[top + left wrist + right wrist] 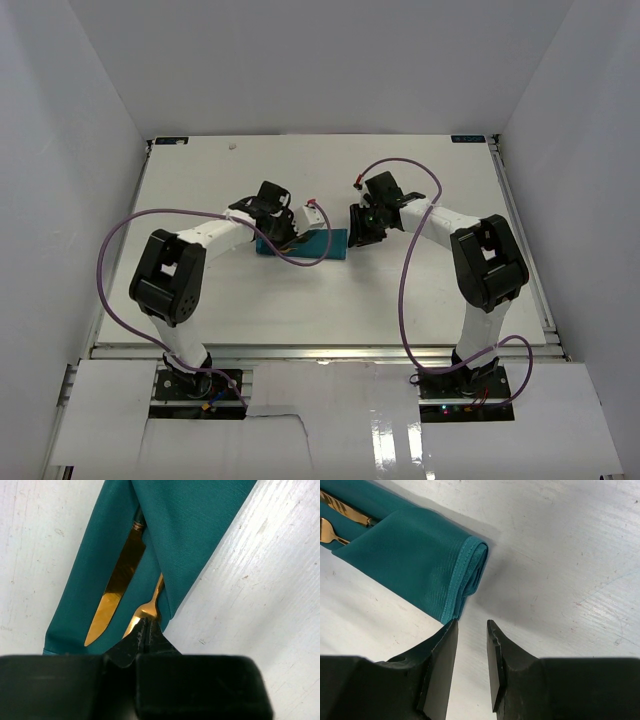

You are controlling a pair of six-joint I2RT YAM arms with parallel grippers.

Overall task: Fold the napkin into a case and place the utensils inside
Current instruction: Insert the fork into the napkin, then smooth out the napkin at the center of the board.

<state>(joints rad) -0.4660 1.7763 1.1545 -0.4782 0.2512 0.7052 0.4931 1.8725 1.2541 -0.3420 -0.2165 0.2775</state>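
The teal napkin point(325, 243) lies folded into a long narrow case on the white table point(300, 300). In the left wrist view the napkin point(185, 525) holds the gold knife point(117, 587) and the gold fork point(147, 607), blade and head sticking out of its open end. My left gripper point(145, 625) is shut, its tips right at the fork's head, which partly hides behind them. My right gripper point(471, 625) stands open a little with nothing between its fingers, just off the napkin's point(415, 560) closed folded end. The knife point(345, 511) and fork point(330, 532) show at the far end.
White walls enclose the table on three sides. A purple cable point(290, 262) from the left arm loops over the napkin's near edge. The right arm's cable point(405, 290) hangs beside it.
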